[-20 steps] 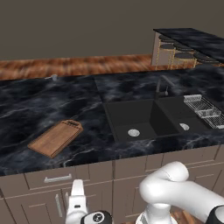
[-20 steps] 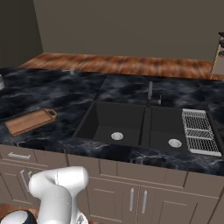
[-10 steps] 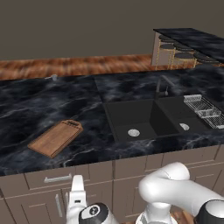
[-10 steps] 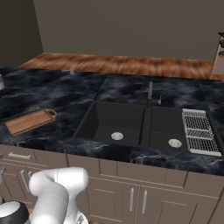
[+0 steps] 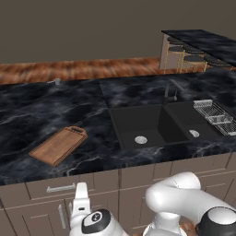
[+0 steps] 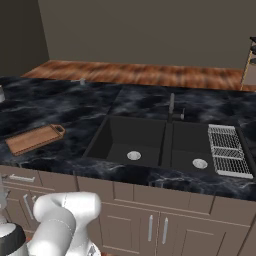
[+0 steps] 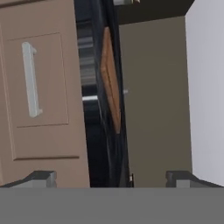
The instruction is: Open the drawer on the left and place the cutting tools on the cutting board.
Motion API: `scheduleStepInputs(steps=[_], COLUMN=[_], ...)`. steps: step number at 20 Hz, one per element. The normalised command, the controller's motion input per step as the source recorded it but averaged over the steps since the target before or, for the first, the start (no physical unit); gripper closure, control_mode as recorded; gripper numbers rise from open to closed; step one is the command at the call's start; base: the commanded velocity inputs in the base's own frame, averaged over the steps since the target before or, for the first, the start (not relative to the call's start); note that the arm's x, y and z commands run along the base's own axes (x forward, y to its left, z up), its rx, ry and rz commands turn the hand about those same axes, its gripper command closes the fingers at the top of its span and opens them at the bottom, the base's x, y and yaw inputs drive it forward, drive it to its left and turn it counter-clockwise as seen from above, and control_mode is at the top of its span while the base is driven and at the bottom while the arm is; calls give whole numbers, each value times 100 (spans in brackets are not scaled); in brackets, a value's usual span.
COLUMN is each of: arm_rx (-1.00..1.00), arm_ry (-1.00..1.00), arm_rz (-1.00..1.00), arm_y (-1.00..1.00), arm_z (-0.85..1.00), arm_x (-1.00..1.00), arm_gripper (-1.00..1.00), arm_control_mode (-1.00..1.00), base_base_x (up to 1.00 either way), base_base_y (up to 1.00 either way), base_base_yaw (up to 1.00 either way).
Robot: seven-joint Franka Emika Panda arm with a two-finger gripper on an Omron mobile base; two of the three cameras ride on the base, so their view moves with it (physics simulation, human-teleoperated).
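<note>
The drawer (image 5: pixel 60 186) sits shut under the counter at the left, its flat taupe front carrying a silver bar handle (image 7: pixel 30 78). My gripper (image 5: pixel 82 196) hangs low in front of it, open, with nothing between its fingertips (image 7: pixel 41 178). In the rolled hand view the drawer front (image 7: pixel 39 92) lies ahead and off to one side of the gap between the tips. The wooden cutting board (image 5: pixel 59 144) lies on the black counter above the drawer, seen edge-on as the cutting board (image 7: pixel 110 78) in the hand view and as the cutting board (image 6: pixel 34 138) from the right. The cutting tools are hidden.
A black double sink (image 5: pixel 152 126) with a faucet (image 5: pixel 169 92) and a wire rack (image 5: pixel 214 115) takes up the counter to the right. Cabinet doors with vertical handles (image 6: pixel 150 227) run below. The counter edge overhangs the drawer.
The hand has shifted slightly in front of the drawer, and the arm's dark elbow joint has come into the lower right of the left base view. The gripper stays open.
</note>
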Motion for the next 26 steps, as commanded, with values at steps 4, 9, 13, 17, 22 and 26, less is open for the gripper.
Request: scheduleStepInputs(steps=[4, 9, 13, 17, 22, 26], arm_rx=[-3, 0, 0, -1, 0, 0], arm_ry=[0, -1, -5, -4, -4, -4], arm_rz=[0, 0, 0, 0, 0, 0], arm_y=[14, 18, 19, 14, 7, 4], arm_z=[-27, -10, -13, -19, -22, -14], arm_x=[9, 10, 11, 11, 18, 34], arm_gripper=[-100, -100, -100, -100, -100, -100], arm_control_mode=[-100, -100, -100, -100, -100, -100], base_base_x=[0, 0, 0, 0, 0, 0], base_base_y=[0, 0, 0, 0, 0, 0], base_base_yaw=[0, 0, 0, 0, 0, 0])
